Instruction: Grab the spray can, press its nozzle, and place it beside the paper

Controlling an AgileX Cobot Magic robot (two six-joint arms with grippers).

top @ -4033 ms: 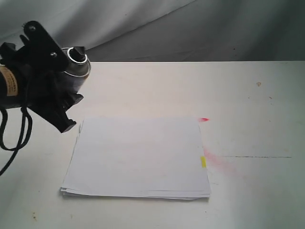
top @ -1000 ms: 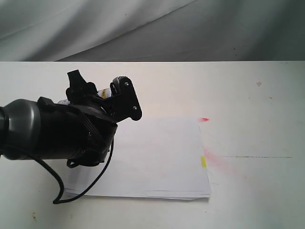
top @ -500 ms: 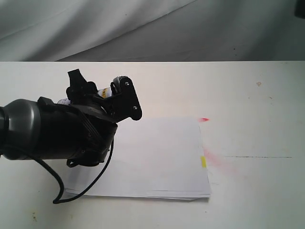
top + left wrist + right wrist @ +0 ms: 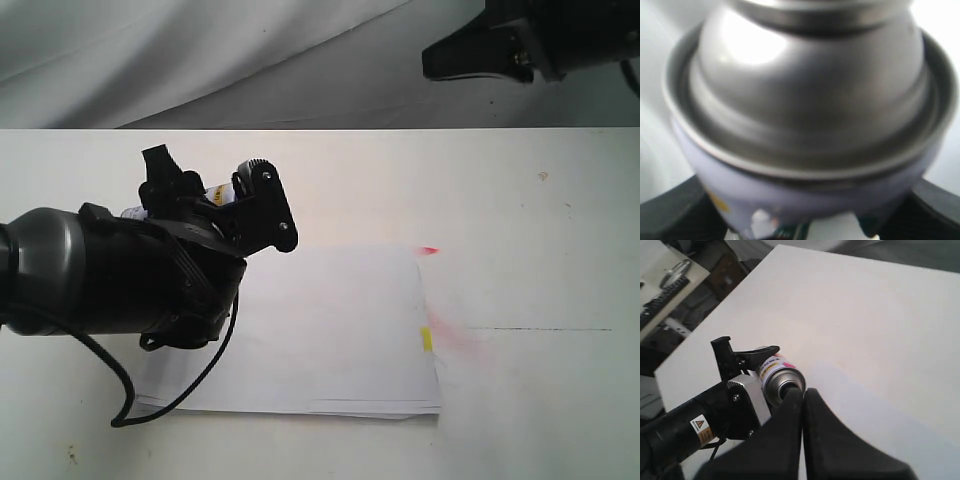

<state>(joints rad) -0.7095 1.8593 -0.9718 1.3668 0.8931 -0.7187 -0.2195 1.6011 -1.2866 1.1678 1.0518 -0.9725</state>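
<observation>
one spray can (image 4: pixel 779 374) is the centre of it all, clamped across its body by the left gripper (image 4: pixel 214 195), whose two black fingers close on either side of the label. it is held tipped over rather than upright, above the far left corner of the paper (image 4: pixel 340 320), apparently clear of the sheets. that tilt seems chosen to turn the domed top towards the other arm so the button can be reached. the right gripper (image 4: pixel 802 392) hangs high and well apart, its fingers pressed together on nothing, a blunt tip suited, i judge, to poking the nozzle rather than grasping. the exterior view shows the layout best: the paper flat on the white table (image 4: pixel 520 200), a yellow tab (image 4: pixel 426 340) on its right edge, a red smear (image 4: pixel 429 250) by the far right corner. of the can it shows only a sliver past the bulky left wrist. the right wrist view gives the can's open face and printed label. the left wrist view is filled by the silver dome, with the fingers as dark shapes at the label's edges. the nozzle itself is probably the dark spot at the dome's centre, though no view shows it sharply.
</observation>
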